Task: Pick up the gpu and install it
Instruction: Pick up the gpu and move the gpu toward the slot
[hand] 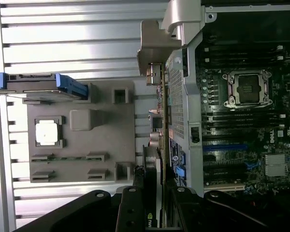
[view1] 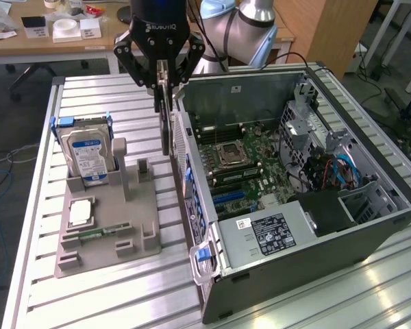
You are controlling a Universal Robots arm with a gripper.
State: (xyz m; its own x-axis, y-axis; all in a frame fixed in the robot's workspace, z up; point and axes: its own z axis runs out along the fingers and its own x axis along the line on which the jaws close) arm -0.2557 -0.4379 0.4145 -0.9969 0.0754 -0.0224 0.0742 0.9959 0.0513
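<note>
My gripper [view1: 164, 88] hangs above the gap between the grey parts holder and the open computer case, shut on the gpu [view1: 166, 130]. The card hangs upright and edge-on, a thin dark strip just outside the case's rear wall. In the wrist view the gripper [hand: 152, 215] clamps the gpu [hand: 154, 159], whose black face with a green logo and green board edge run away from the camera toward a silver end bracket [hand: 159, 43]. The motherboard [view1: 243, 161] lies exposed in the case, with a blue slot [view1: 229, 197] near its front part.
The open computer case [view1: 370, 226] fills the exterior view's right. The grey holder [view1: 133, 236] on the slatted table carries an upright hard drive [view1: 88, 154], a square processor [view1: 81, 212] and a memory stick [view1: 99, 233]. A desk stands behind.
</note>
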